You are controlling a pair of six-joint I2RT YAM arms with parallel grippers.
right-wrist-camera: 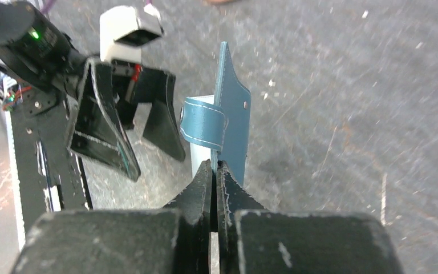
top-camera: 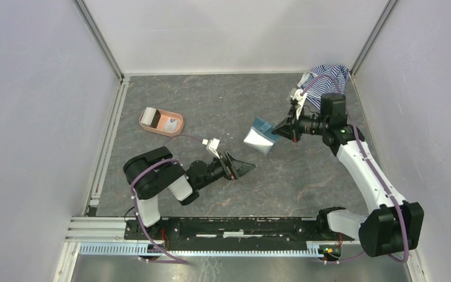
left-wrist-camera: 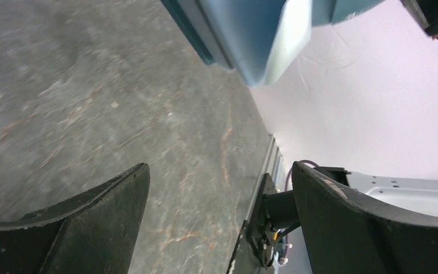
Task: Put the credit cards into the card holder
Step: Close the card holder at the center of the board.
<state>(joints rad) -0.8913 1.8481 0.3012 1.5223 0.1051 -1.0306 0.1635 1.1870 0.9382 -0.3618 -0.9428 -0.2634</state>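
Note:
My right gripper (top-camera: 282, 128) is shut on an edge of the teal card holder (top-camera: 261, 134) and holds it tilted above the table, right of centre. In the right wrist view the card holder (right-wrist-camera: 232, 111) stands upright past the closed gripper (right-wrist-camera: 215, 168), its snap tab (right-wrist-camera: 203, 123) curling left over a whitish panel (right-wrist-camera: 201, 155), perhaps a card. My left gripper (top-camera: 242, 168) is open and holds nothing, just left of and below the holder. From the left wrist the holder (left-wrist-camera: 245, 34) hangs above the open gripper (left-wrist-camera: 219, 188). A whitish credit card (top-camera: 148, 116) lies in the tray.
A salmon-pink oval tray (top-camera: 176, 130) sits at the back left of the table. A blue-and-white striped cloth (top-camera: 329, 79) is bunched in the far right corner, behind the right arm. Walls enclose the table on three sides.

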